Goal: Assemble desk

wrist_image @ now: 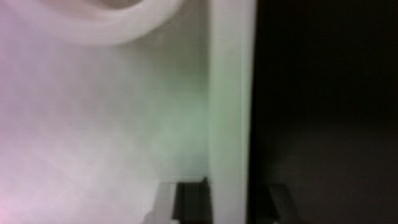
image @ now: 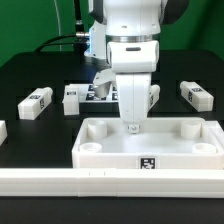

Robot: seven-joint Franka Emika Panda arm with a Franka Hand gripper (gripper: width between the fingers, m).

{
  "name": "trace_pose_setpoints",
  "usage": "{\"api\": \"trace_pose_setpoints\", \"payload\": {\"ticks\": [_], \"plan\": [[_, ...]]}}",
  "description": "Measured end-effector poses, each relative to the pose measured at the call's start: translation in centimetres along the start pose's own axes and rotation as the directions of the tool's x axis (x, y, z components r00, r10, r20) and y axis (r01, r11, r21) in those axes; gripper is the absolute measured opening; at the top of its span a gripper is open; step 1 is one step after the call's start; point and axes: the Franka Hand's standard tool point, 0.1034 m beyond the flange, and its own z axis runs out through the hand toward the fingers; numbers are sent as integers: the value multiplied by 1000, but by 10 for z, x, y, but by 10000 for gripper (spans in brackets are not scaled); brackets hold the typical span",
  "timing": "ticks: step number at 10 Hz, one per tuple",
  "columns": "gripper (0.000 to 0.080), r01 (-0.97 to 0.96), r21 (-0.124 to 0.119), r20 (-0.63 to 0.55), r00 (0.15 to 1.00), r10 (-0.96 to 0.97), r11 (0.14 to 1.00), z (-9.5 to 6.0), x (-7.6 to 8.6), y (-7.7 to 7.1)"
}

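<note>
- I find the tabletop (image: 110,152) white; its front rim bears a black-and-white square tag (image: 147,163).
- Legs (image: 36,102) white, tagged black-and-white.
- Table (image: 30,60) black.
- My gripper (image: 133,127) white-bodied; my fingers (wrist_image: 192,203) dark.

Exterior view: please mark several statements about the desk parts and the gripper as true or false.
1. The tabletop lies with its corner sockets facing up. True.
2. A leg stands in one socket. False: the visible sockets are empty, and the legs lie loose on the black table.
3. The gripper is low at the tabletop's far rim. True.
4. The gripper carries a leg. False: no leg is in it.
</note>
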Motion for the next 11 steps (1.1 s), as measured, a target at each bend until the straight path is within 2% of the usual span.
{"api": "trace_pose_setpoints", "payload": {"ticks": [2,3,4,5,6,7,8,9,11], "plan": [[59,1,-8,-3,1000,-1,1000,0,0,0],[155,1,-7,-3,1000,-1,1000,0,0,0],[290,1,-7,-3,1000,-1,1000,0,0,0],[290,1,-8,-3,1000,-1,1000,0,0,0],[474,5,-12,-2,1000,-5,1000,-3,-1,1],[588,6,-19,-1,1000,-6,1000,-8,-1,3],[588,6,-28,-1,1000,-6,1000,-16,2,4],[638,6,-42,0,1000,-6,999,-28,7,4],[649,-11,-55,2,1000,11,998,-45,19,2]]}}
